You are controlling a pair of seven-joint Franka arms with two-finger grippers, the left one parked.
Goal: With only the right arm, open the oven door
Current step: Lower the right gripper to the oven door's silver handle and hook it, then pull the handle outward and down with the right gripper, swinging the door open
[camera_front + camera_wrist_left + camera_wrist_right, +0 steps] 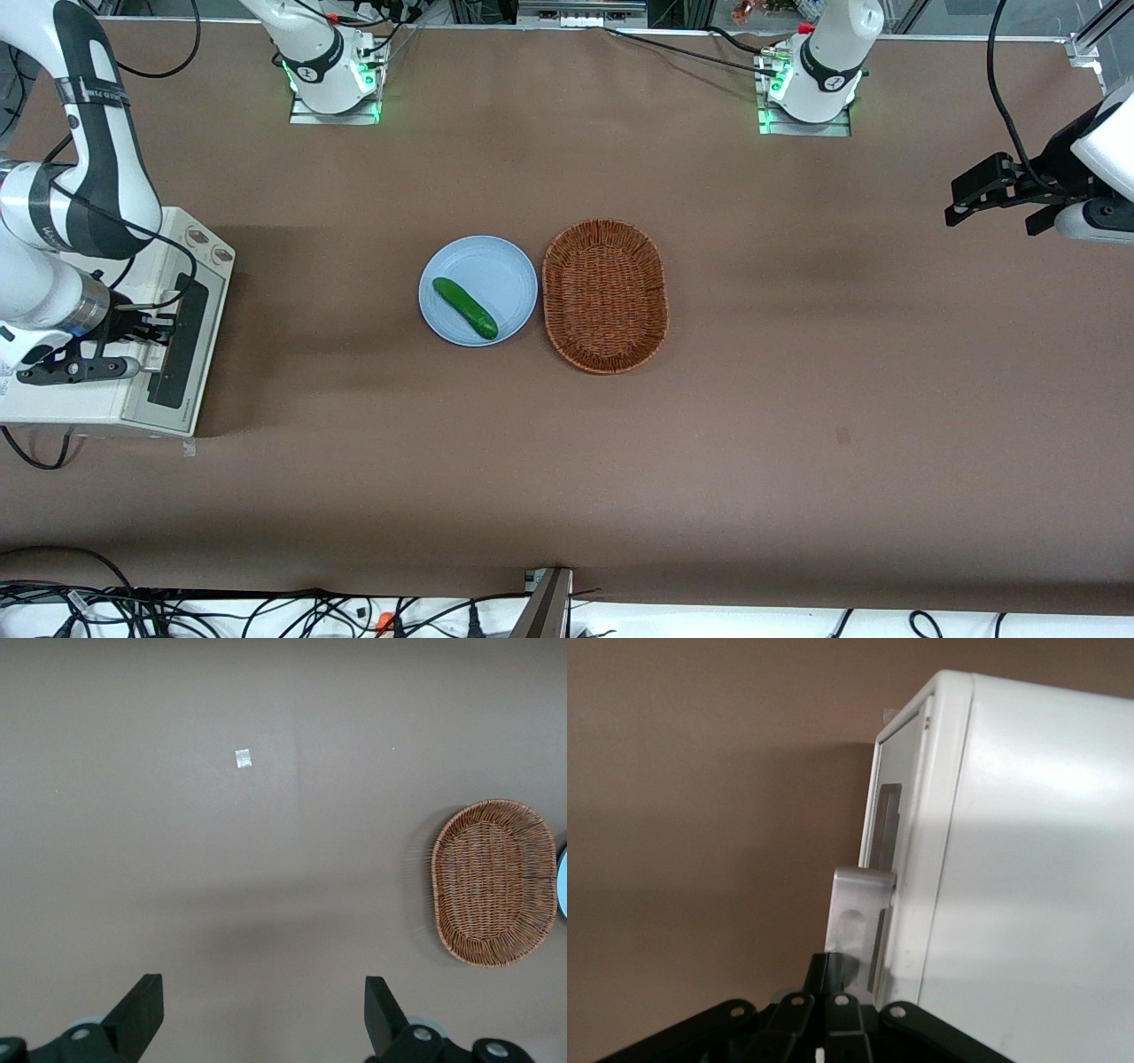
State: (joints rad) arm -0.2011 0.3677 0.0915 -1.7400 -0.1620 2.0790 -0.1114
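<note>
1. Oven (pixel 97 390), white and boxy, stands at the working arm's end of the table (pixel 797 399); its door (pixel 182 341) (beige panel, dark window) is shut, with bare brown tabletop in front of it.
2. Gripper (pixel 146 330) of the right arm (pixel 53 230) sits at the door's silver handle (pixel 855 912); its black fingers (pixel 833 979) appear clamped on that bar, though the contact is partly hidden.
3. Mid-table: one round pale-blue plate (pixel 496 266) carrying one glossy cucumber (pixel 464 307); touching or just beside it, one oval wicker basket (pixel 604 295).
</note>
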